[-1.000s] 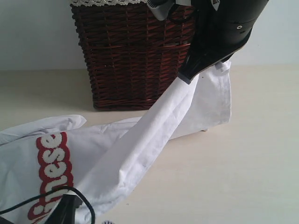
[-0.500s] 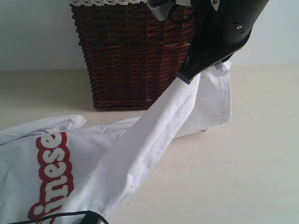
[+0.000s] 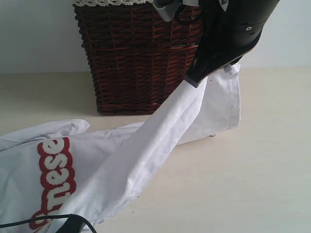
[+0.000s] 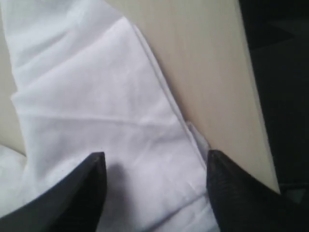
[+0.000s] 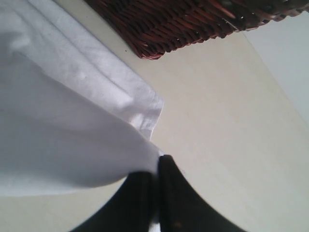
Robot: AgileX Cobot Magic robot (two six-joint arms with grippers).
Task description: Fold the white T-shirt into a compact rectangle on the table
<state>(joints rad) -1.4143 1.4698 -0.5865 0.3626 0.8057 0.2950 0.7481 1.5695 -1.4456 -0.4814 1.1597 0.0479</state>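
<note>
High on the right of the exterior view, the right gripper (image 5: pixel 155 175) has its fingers pressed together on an edge of the white T-shirt (image 3: pixel 146 155), holding that corner up in front of the dark wicker basket (image 3: pixel 136 58). From the pinch the cloth falls in a long, taut fold down to the table (image 3: pixel 252 184). A looser flap hangs behind it and reaches the surface near the basket's base. The rest of the shirt lies spread at the lower left, its red band of white letters (image 3: pixel 56 182) facing up. Along the basket's top runs a strip of lace trim (image 3: pixel 109 3). Low at the near edge sits the left gripper (image 4: pixel 155 162) — its two dark fingers stand well apart, with a folded white edge of the shirt between them. Whether the fingertips touch the fabric or hover just above it is hard to tell from the wrist view — the tips are blurred.
</note>
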